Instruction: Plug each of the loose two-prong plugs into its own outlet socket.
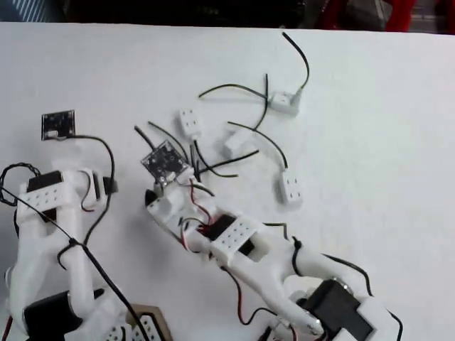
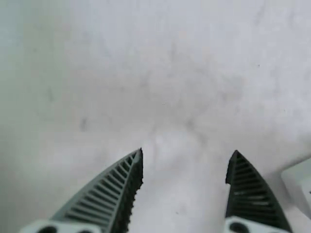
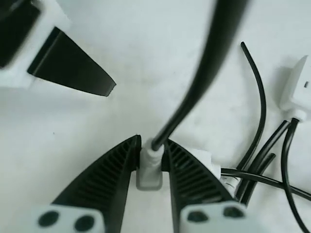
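White plug (image 3: 149,171) pinched in R jaws; L jaws wide apart, holding nothing.

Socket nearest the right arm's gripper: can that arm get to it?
Probably yes. The right gripper, shut on a plug, sits close to that socket, with only thin black cords lying between them.

plug (image 3: 149,171) prongs hidden, clamped inside right gripper (image 3: 151,141)

Bright white table (image 1: 370,64), dark room (image 1: 178,10) behind
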Motion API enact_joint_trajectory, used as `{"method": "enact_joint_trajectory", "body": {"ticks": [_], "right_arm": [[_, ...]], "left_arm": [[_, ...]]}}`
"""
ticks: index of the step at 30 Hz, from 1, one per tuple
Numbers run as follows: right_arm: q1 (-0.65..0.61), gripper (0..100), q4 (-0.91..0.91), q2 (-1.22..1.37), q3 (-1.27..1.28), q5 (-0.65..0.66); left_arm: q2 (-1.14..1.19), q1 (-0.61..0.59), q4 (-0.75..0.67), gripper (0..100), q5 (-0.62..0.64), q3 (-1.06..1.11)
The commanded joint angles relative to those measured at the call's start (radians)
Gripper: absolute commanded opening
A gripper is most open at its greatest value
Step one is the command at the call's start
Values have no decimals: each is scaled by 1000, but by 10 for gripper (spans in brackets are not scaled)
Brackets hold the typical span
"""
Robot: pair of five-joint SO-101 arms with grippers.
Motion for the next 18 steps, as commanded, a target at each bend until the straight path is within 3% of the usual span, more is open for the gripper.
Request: {"method": "enact_joint_trajectory", "body": {"ticks": [1,18], "right_arm": [[-7,17,-71,19,-48,9],[-1,17,-185,124,-52,9]], "left_arm": [[-39,-5,-15,275,9,2],[-38,-5,-15,275,6,5]]}}
